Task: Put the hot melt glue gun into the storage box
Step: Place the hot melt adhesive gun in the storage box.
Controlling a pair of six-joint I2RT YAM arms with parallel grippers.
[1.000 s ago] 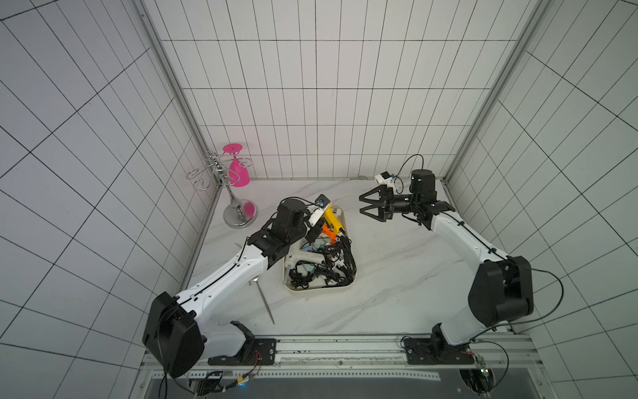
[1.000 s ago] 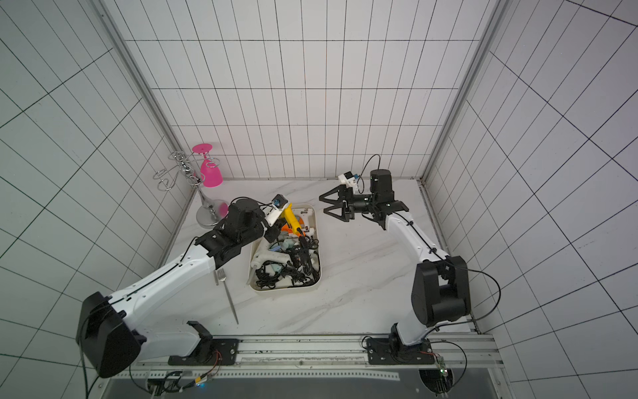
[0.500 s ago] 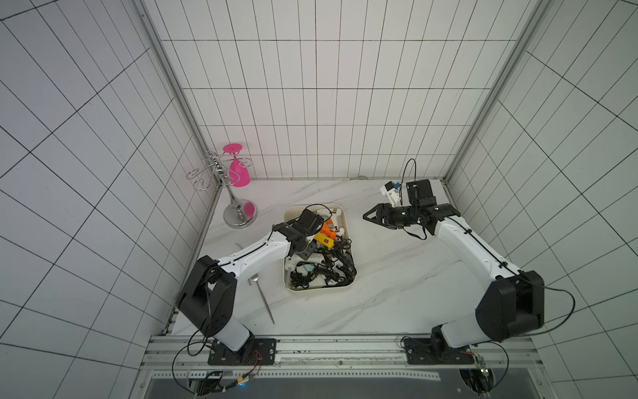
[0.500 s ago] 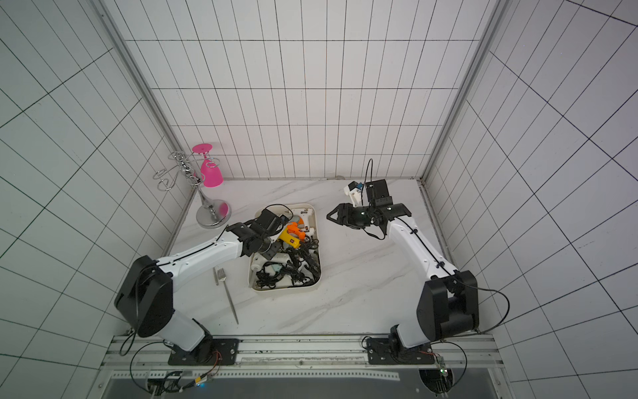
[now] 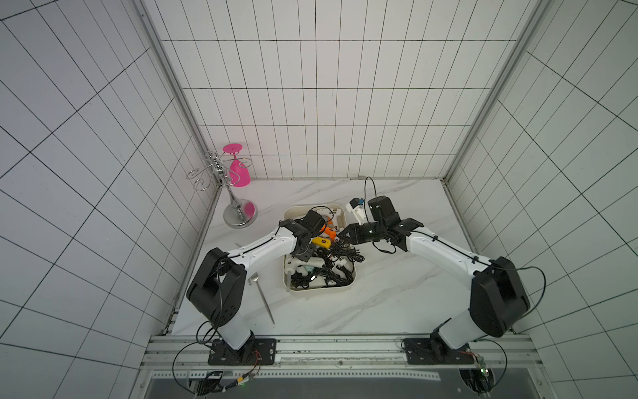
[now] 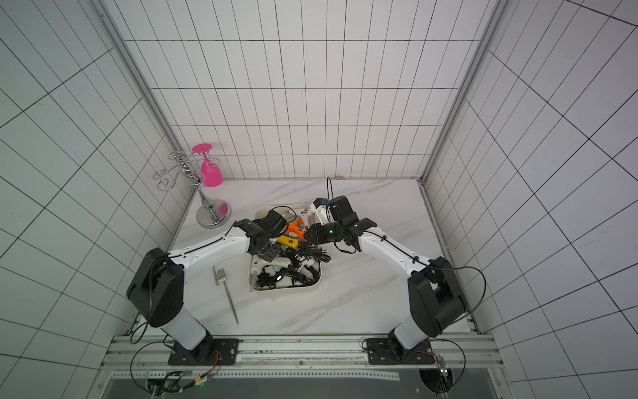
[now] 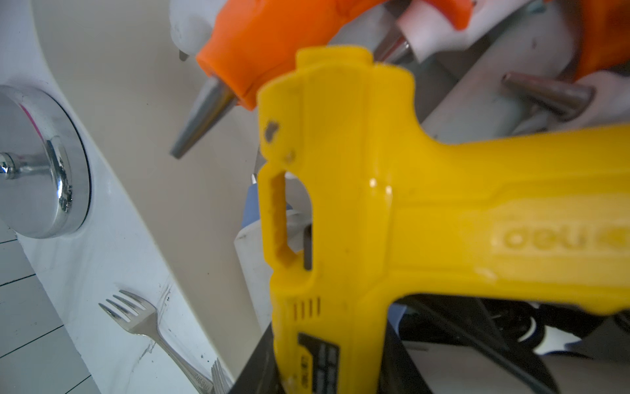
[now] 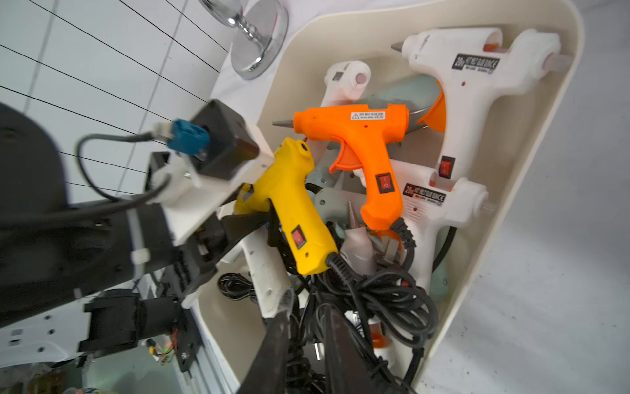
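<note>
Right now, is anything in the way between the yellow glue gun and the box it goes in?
Nothing sits between them: the left gripper holds the yellow glue gun over the storage box. Underneath it, though, lie white glue guns and tangled black cords, so it would rest on those.

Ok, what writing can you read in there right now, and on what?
"HOT MELT GLUE GUN": sticker on the orange glue gun; finer print unreadable.
"20w HOT MELT GLUE GUN CE": label on a white glue gun, same on a second white glue gun.
"I O": the orange gun's switch.
Blurred: embossed logo and black label on the yellow glue gun.
Too small: stamp on the fork.
</note>
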